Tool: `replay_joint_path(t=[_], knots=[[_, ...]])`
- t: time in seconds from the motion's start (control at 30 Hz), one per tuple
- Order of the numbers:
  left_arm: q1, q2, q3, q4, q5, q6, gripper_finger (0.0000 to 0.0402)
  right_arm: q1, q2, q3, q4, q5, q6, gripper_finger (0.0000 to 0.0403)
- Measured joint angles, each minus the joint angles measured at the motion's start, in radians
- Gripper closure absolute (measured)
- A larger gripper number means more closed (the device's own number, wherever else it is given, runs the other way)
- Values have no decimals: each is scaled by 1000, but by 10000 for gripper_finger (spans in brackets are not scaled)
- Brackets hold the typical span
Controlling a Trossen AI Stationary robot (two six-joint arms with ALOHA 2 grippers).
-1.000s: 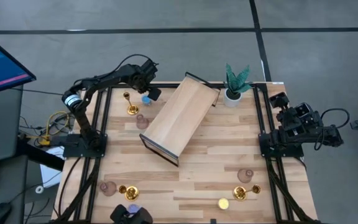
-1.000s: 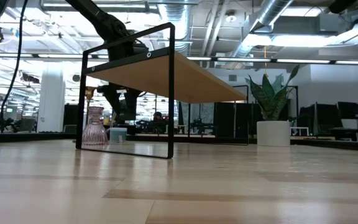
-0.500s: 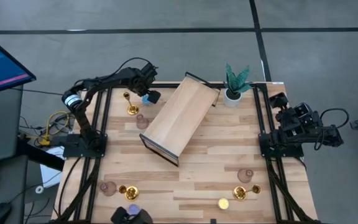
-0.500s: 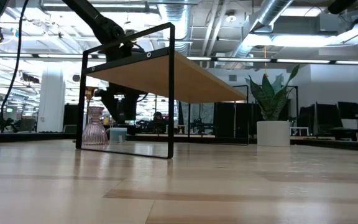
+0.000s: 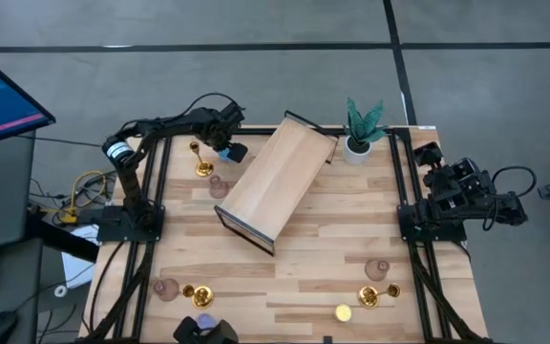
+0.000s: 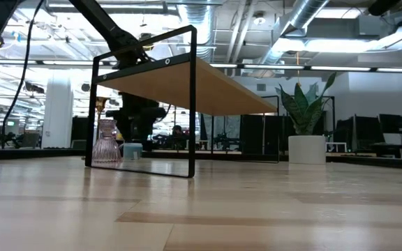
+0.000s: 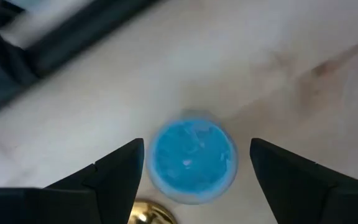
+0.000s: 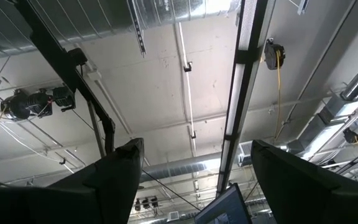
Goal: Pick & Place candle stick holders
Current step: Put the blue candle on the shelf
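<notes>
The left gripper point(image 7: 191, 165) hangs wide open right over the blue holder point(image 7: 193, 155), at 11 o'clock on the desk point(image 5: 332, 229), not grasping it. No holder sits on the shelf point(image 5: 277, 177) yet, so almost all the work is left. The right gripper point(image 8: 191, 180) waits open at 3 o'clock.

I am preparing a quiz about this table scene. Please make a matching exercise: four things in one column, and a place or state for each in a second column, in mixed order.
Things:
1. blue holder
2. plant
3. right gripper
4. yellow holder

Places or states:
A. far table corner, beside the wooden shelf
B. between the open jaws of the left gripper
C. near table edge
D. at the table's right edge, pointing at the ceiling

Pairs: 1-B, 2-A, 3-D, 4-C
</notes>
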State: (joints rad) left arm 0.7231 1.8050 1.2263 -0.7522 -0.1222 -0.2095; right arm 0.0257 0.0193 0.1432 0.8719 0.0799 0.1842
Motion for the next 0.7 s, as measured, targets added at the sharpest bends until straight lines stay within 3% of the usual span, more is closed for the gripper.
replay_joint_path(t=[0.4,0.7], knots=[[0,52,0,7,23,20,111,-1,0,0,0,0,0,117],[0,52,0,5,27,21,170,-1,0,0,0,2,-10,117]])
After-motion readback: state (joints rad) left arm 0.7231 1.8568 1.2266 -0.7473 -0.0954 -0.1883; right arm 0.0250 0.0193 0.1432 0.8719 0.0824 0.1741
